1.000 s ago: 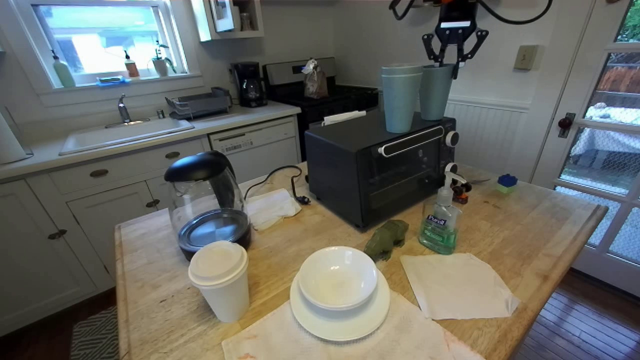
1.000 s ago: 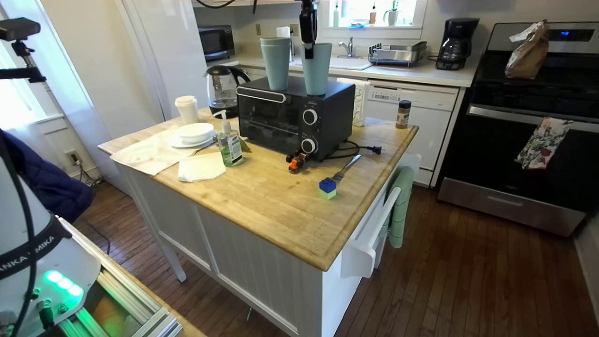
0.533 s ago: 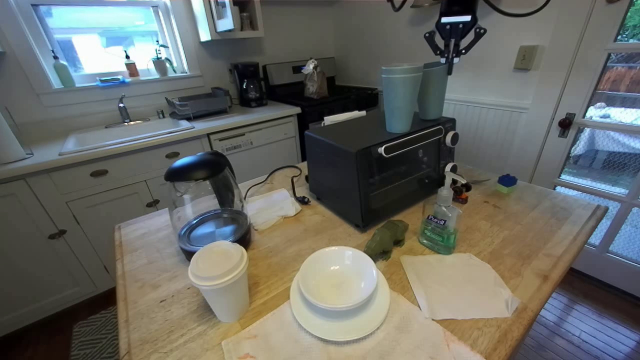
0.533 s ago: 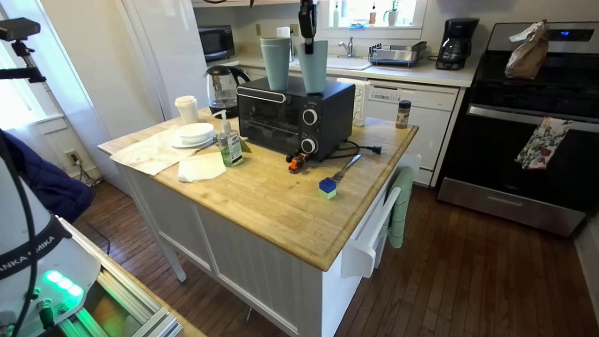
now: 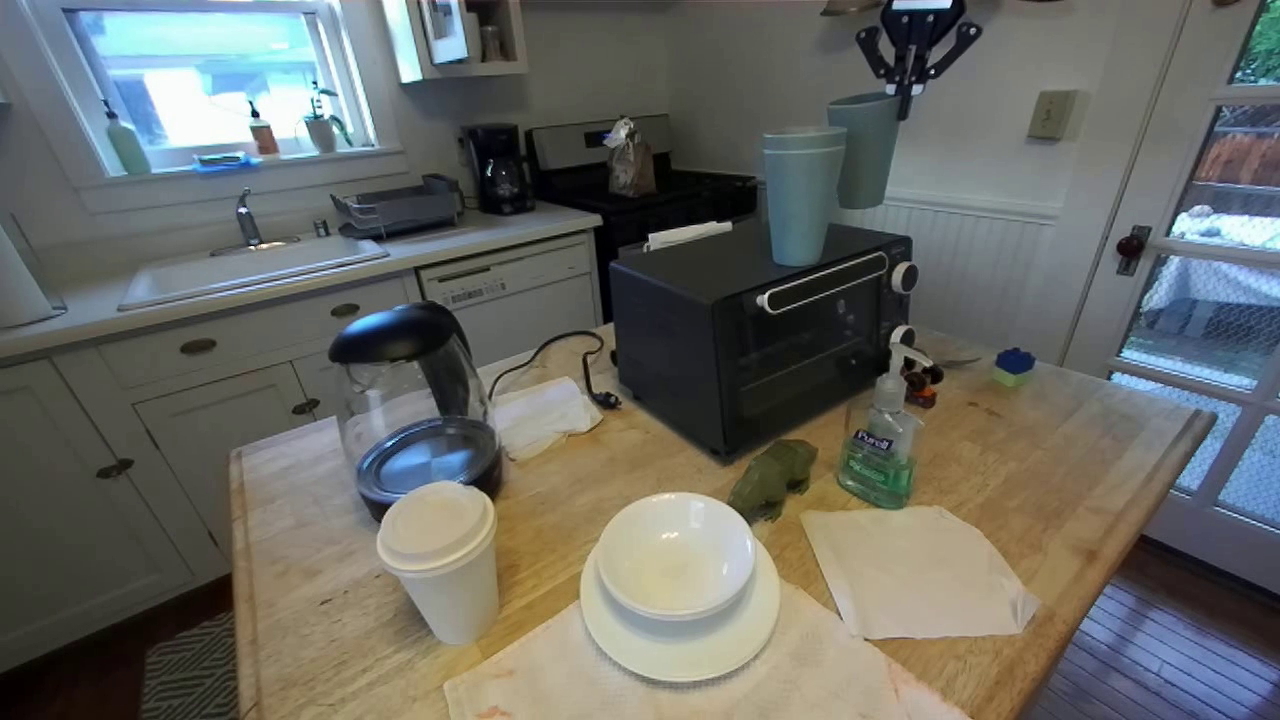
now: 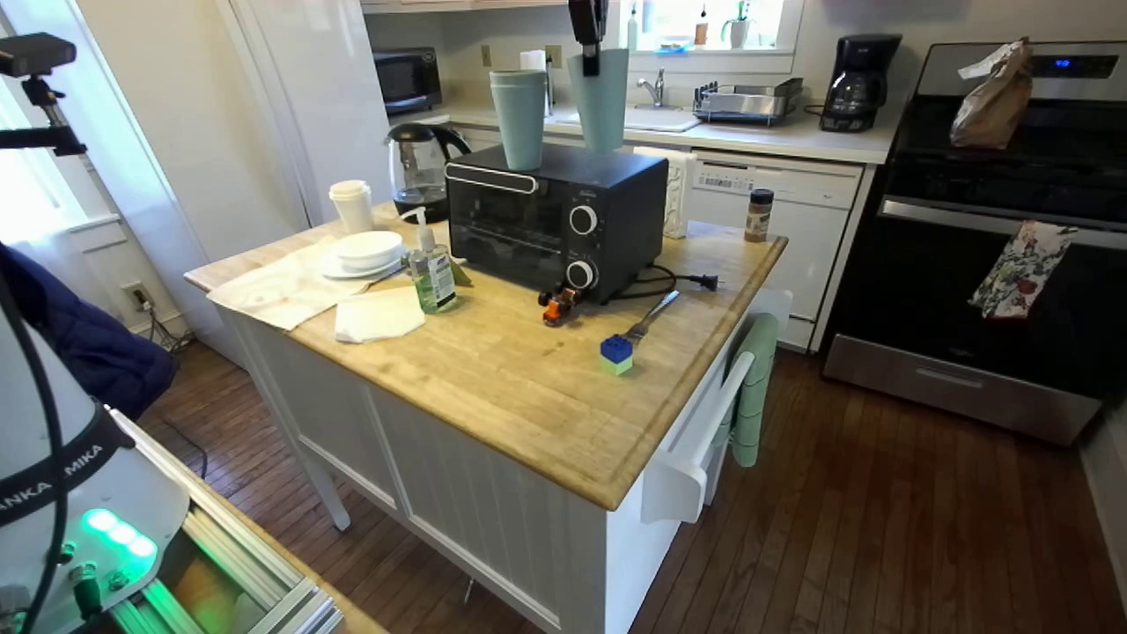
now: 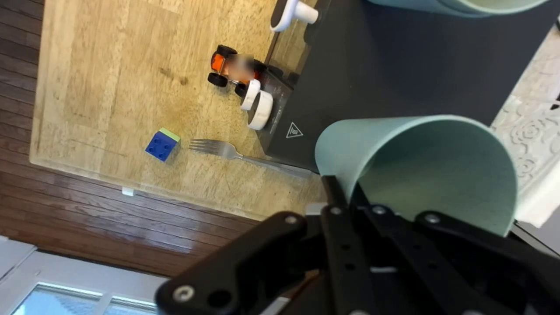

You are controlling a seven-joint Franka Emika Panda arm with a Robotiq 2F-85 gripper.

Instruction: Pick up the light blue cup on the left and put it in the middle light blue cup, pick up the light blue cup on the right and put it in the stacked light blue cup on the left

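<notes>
Pincer point(image 7: 344, 188) is clamped on the light blue cup point(image 5: 866, 155), jaws almost together with only its wall between. The cup hangs clear of the toaster oven point(image 5: 765, 340), apart from the stacked light blue cups point(image 5: 803, 205) standing on it. Step, as judged: second transfer. Raise the base, which lies below the stack's rim, past that rim before traversing. Centre over the stack's mouth, hold the axis vertical (one-sided grip may allow swing), lower slowly, release only once seated.
</notes>
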